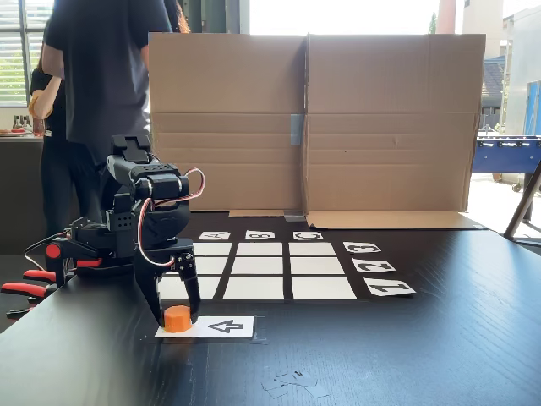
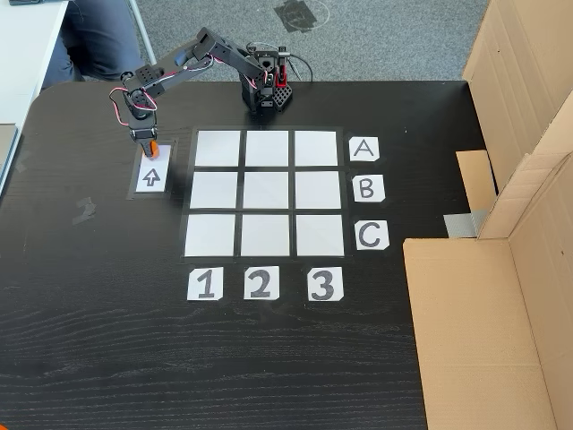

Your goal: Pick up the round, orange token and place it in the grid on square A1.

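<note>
The arm reaches out from its base (image 2: 267,90) and bends down, so the gripper (image 1: 177,315) points straight at the table (image 1: 406,355). Its jaws stand apart, one on each side of the token (image 1: 177,319), which sits on the arrow card (image 1: 221,326); whether they touch it cannot be told. In a fixed view, the grid (image 2: 266,193) lies just right of the gripper, square A1 (image 2: 218,149) its nearest cell. Bare tabletop surrounds the card.
</note>
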Robot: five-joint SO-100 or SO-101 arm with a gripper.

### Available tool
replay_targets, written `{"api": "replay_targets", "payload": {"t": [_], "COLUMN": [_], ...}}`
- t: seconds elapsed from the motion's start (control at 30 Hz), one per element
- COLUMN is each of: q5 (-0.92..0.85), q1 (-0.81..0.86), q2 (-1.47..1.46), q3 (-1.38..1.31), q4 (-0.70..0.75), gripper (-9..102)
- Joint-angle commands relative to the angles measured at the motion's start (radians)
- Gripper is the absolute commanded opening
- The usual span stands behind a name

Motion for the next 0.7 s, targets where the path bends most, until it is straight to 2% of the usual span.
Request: {"api": "replay_targets", "payload": {"t": [0.0, 0.37, 0.67], "q5": [-0.002, -0.003, -0.067], "q1": [-0.003, 0.029, 0.043], "q2": [0.021, 0.239, 0.632], "q3": [-0.043, -0.005, 0.325], "q4": [0.002, 0.026, 0.026], "gripper": [7, 6, 6]}}
